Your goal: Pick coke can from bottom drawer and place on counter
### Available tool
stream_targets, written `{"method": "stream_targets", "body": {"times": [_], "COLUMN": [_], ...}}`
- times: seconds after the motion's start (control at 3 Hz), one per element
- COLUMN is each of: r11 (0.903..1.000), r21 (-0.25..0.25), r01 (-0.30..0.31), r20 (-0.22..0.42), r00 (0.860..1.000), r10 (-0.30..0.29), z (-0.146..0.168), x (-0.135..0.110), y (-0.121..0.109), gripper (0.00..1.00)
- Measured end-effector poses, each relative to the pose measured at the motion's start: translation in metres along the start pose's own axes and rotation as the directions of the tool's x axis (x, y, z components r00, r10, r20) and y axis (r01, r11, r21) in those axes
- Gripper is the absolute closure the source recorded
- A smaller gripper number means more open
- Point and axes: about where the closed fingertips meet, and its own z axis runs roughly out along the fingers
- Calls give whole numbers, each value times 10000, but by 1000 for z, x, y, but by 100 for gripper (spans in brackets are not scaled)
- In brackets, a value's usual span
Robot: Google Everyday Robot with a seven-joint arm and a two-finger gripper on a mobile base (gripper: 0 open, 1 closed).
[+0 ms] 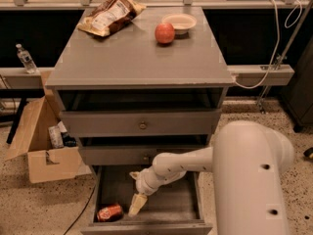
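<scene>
Gripper [134, 194], fingers spread, hangs inside the open bottom drawer [178, 202] at lower centre, just right of the coke can [109, 212] lying untouched on its side; the reach seems under way, and next it should shift left to straddle the can.

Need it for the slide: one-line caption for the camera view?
Open gripper in the bottom drawer, beside the coke can, which lies ungrasped on its side.

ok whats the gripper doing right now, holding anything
gripper: fingers open, holding nothing, down in the bottom drawer just right of the coke can
</scene>
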Motion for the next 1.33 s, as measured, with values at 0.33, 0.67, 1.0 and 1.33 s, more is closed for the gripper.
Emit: {"method": "stream_targets", "body": {"times": [0.33,0.67,1.0,1.33], "r11": [9989,9950,9894,9808], "r21": [-100,-8,370,876], "r01": [462,1003,1408,1743], "r20": [-388,-771,-1136,-1475], "r00": [9982,9920,9842,9760], "r10": [-466,-1001,-1358,-1603], "z": [37,67,92,113], "x": [10,21,25,26], "y": [-14,-28,-41,-55], "gripper": [0,0,0,0]}}
